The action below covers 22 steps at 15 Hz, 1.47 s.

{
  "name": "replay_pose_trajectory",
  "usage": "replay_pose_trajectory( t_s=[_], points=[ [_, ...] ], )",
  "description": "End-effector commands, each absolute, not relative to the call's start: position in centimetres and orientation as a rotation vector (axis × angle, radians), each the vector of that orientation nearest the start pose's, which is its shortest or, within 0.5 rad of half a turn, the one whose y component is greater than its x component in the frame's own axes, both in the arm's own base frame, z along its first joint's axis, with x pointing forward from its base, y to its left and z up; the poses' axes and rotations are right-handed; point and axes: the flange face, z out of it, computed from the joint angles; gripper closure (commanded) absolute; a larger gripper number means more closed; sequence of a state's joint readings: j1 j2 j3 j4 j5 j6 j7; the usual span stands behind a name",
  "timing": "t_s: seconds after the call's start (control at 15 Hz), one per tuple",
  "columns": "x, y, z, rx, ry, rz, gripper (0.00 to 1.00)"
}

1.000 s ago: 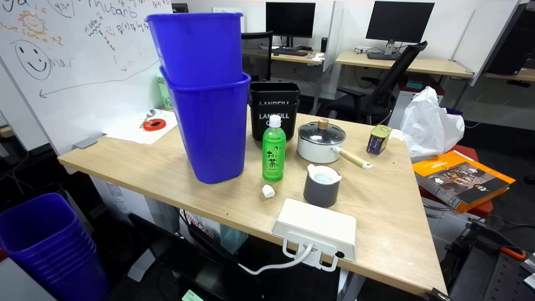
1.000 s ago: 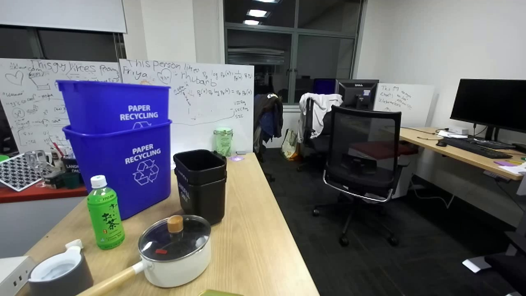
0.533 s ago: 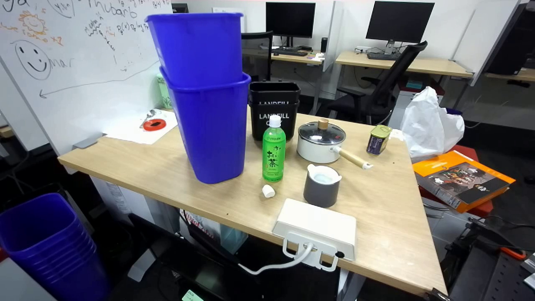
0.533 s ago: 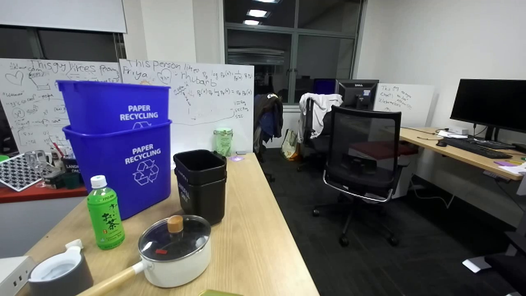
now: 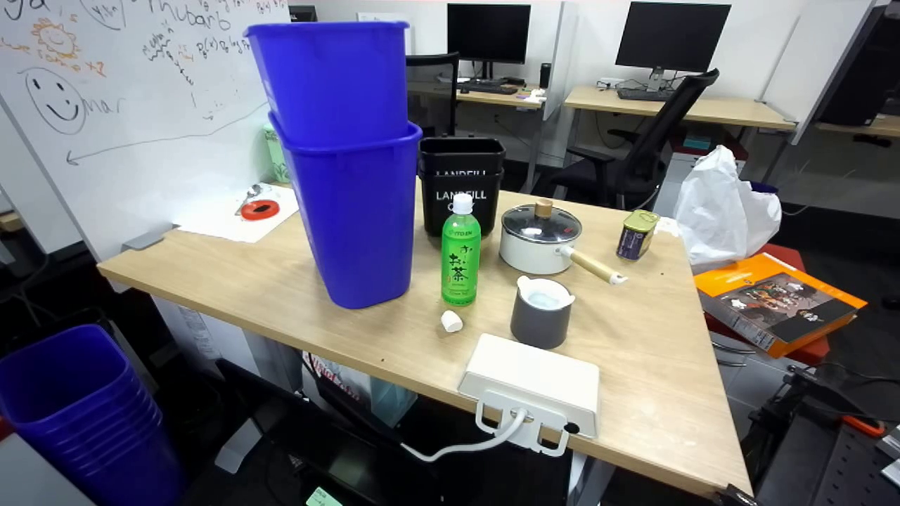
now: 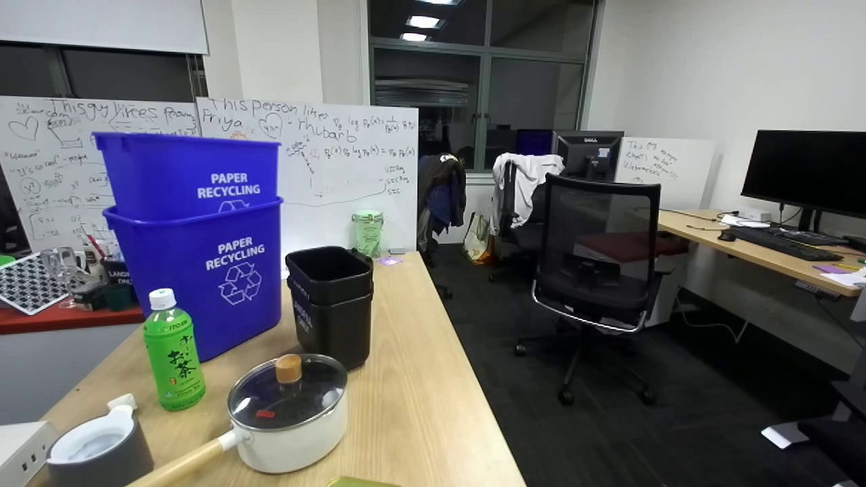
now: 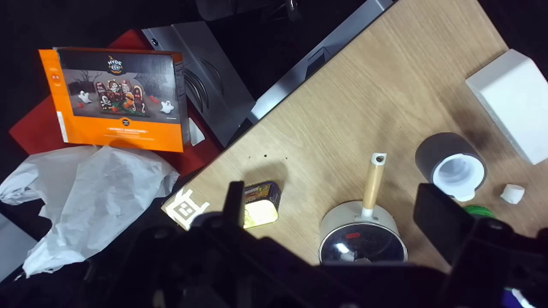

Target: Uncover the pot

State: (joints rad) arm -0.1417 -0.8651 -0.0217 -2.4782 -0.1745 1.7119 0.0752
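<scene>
On the pale, woody worktop (image 5: 654, 351) in an exterior view sits the round white pot (image 5: 534, 257) — shiny glass lid (image 5: 540, 226) on. In an exterior view, its straight handle (image 6: 181, 467) is cut off at the bottom. In the wrist view, the black hand (image 7: 332, 194) is spread wide and hides some of the lid.
</scene>
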Motion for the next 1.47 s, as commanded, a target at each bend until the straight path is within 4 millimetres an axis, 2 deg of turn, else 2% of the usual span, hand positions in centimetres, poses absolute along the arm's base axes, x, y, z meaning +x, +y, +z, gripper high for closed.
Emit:
replay_pose_trajectory(
  t_s=[0.0,0.27,0.47,0.73,0.8,0.93,1.4],
  points=[
    [29.2,-6.6,57.1,-3.28,0.355,-0.151,0.0],
    [30.7,-6.7,55.4,-3.305,0.251,-0.281,0.0],
    [32.9,-6.1,52.9,-3.299,0.212,-0.365,0.0],
    [36.2,-4.7,49.2,-3.266,0.14,-0.394,0.0],
    [35.1,-5.0,50.1,-3.277,0.164,-0.38,0.0],
    [36.2,-4.6,49.0,-3.275,0.14,-0.375,0.0],
    [36.1,-4.6,49.3,-3.273,0.14,-0.388,0.0]
  ],
)
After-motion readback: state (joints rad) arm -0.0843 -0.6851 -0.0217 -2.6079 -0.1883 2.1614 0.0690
